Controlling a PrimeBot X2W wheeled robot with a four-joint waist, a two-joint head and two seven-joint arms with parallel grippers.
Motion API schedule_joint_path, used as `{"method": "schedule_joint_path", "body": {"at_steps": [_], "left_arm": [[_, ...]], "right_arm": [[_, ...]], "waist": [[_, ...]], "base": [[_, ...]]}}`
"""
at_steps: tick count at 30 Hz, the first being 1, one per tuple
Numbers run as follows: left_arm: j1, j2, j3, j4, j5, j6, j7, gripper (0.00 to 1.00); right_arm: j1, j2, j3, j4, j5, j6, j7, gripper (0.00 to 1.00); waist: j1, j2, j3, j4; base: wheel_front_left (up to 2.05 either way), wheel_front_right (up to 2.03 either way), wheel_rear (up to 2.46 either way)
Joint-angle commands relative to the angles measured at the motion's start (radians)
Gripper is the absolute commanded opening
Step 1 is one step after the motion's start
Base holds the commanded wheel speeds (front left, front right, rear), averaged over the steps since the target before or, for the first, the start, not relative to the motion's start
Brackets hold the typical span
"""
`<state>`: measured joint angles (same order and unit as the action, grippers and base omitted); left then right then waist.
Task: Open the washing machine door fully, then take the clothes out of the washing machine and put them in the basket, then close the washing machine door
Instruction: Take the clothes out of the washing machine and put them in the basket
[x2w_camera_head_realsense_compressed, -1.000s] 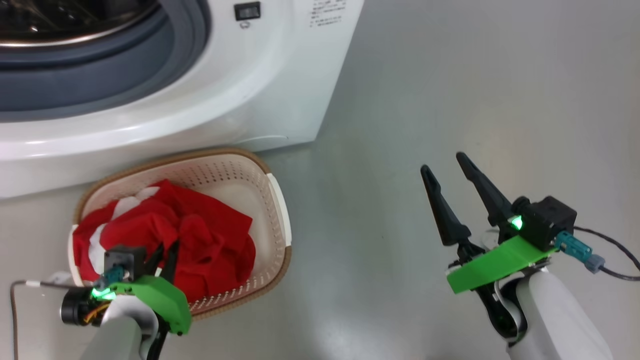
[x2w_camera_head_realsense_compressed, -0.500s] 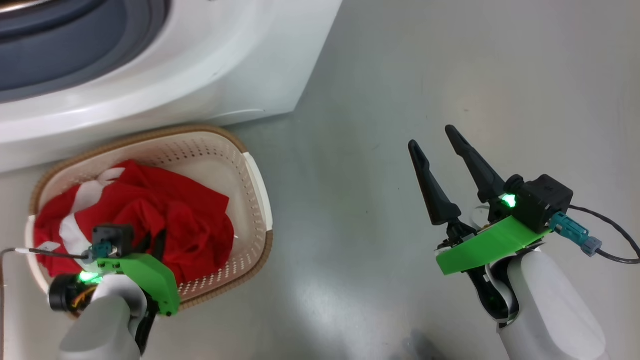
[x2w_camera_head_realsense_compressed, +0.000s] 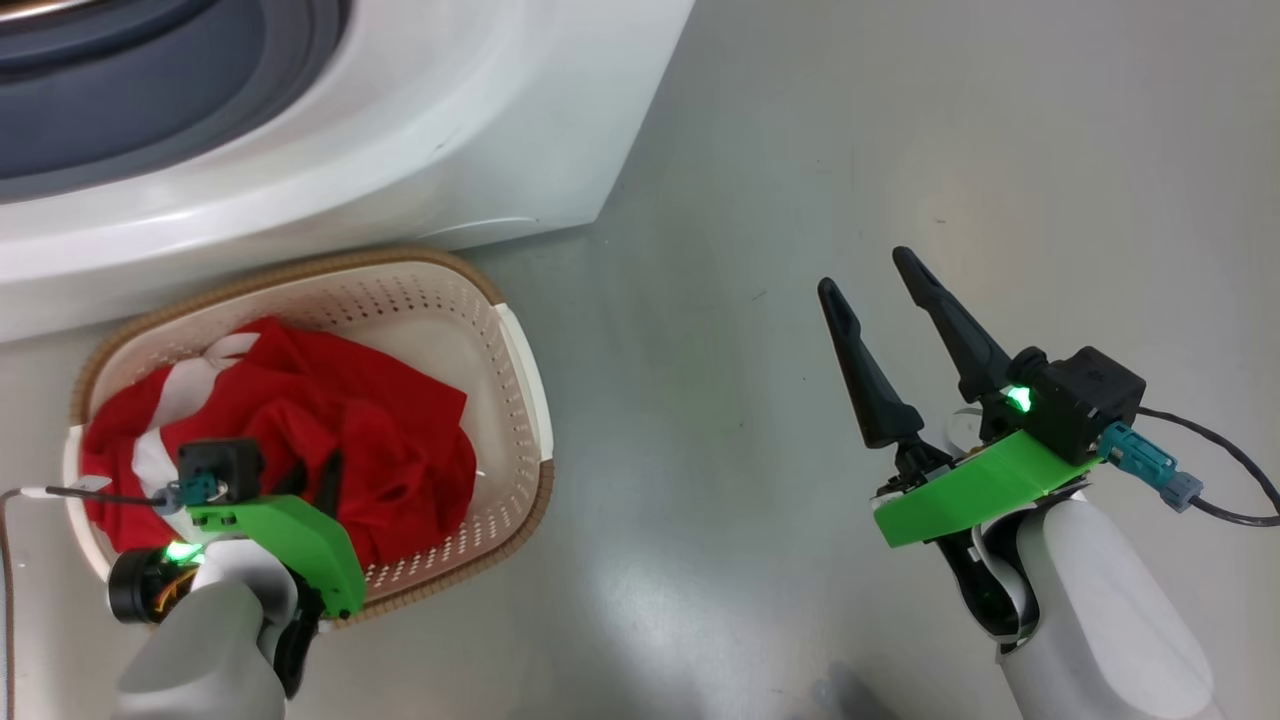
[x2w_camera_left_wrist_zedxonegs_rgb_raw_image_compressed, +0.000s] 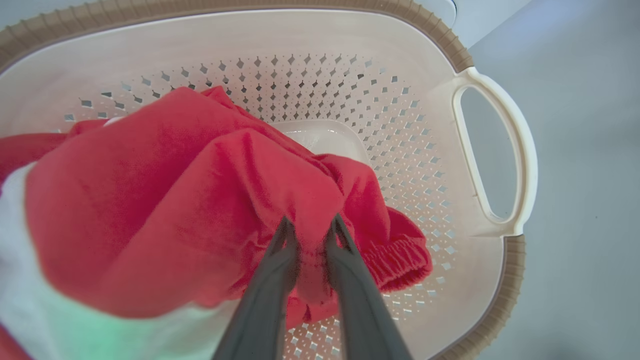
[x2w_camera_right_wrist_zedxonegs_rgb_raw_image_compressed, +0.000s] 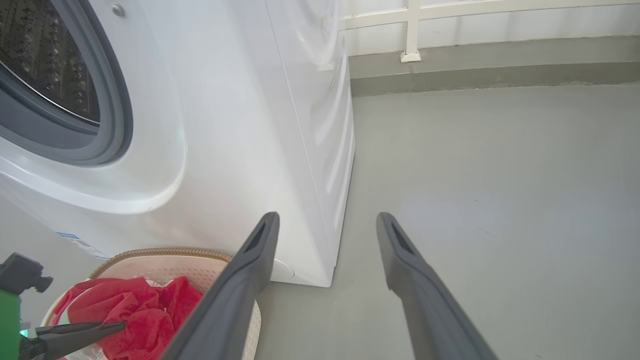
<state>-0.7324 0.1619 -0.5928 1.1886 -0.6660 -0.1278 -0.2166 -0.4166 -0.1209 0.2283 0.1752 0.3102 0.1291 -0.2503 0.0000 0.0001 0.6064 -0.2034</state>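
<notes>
The clothes (x2w_camera_head_realsense_compressed: 390, 450), bright red with white stripes, lie heaped in the cream basket (x2w_camera_head_realsense_compressed: 520, 360) on the floor in front of the white washing machine (x2w_camera_head_realsense_compressed: 400, 150). My left gripper (x2w_camera_head_realsense_compressed: 315, 478) reaches down into the basket. In the left wrist view its two fingers pinch a fold of the red clothes (x2w_camera_left_wrist_zedxonegs_rgb_raw_image_compressed: 175, 200) between them, left gripper (x2w_camera_left_wrist_zedxonegs_rgb_raw_image_compressed: 311, 222) narrowly parted around the fabric. My right gripper (x2w_camera_head_realsense_compressed: 867, 272) hangs open over bare floor to the basket's right, holding nothing. The washing machine door is out of view; the grey ring (x2w_camera_head_realsense_compressed: 150, 110) of the opening shows.
The right wrist view shows the washing machine (x2w_camera_right_wrist_zedxonegs_rgb_raw_image_compressed: 225, 125) with its steel drum (x2w_camera_right_wrist_zedxonegs_rgb_raw_image_compressed: 45, 60), the basket (x2w_camera_right_wrist_zedxonegs_rgb_raw_image_compressed: 165, 252) at its foot and a low wall ledge (x2w_camera_right_wrist_zedxonegs_rgb_raw_image_compressed: 475, 65) at the back. Grey floor (x2w_camera_head_realsense_compressed: 850, 120) spreads to the right. A cable (x2w_camera_head_realsense_compressed: 1220, 480) trails from my right wrist.
The head camera has tilted, so the whole picture slid up and left. My left gripper stays in the basket on the red fabric. The right gripper holds its open pose.
</notes>
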Motion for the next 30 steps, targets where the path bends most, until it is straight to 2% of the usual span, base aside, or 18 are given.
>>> {"method": "schedule_joint_path", "body": {"at_steps": [1,10,16,22,30], "left_arm": [[0.007,0.038,0.006,-0.015,-0.024,-0.003,-0.006,1.00],[0.035,0.062,-0.069,-0.073,-0.137,-0.003,-0.038,1.00],[0.052,0.081,-0.089,-0.105,-0.168,-0.003,-0.044,1.00],[0.078,0.110,-0.023,-0.184,-0.138,-0.003,-0.045,1.00],[0.152,0.124,0.199,-0.328,0.019,0.006,-0.045,1.00]], "right_arm": [[0.008,0.002,0.015,-0.018,0.000,0.002,-0.011,1.00],[0.033,-0.007,-0.007,-0.009,0.005,0.002,-0.011,1.00],[0.054,-0.015,-0.015,-0.001,0.009,0.002,-0.011,1.00],[0.078,-0.033,-0.018,0.006,0.016,0.002,-0.011,1.00],[0.110,-0.055,-0.018,0.016,0.026,0.002,-0.011,1.00]], "waist": [[0.0000,-0.0001,-0.010,0.009],[0.0000,-0.0001,-0.068,0.042],[0.0000,-0.0001,-0.112,0.064],[0.0000,-0.0001,-0.158,0.088],[0.0000,-0.0001,-0.234,0.106]], "base": [[0.00,0.00,0.00],[0.00,0.00,0.00],[0.00,0.00,0.00],[0.00,0.00,0.00],[0.00,0.00,0.00]]}}
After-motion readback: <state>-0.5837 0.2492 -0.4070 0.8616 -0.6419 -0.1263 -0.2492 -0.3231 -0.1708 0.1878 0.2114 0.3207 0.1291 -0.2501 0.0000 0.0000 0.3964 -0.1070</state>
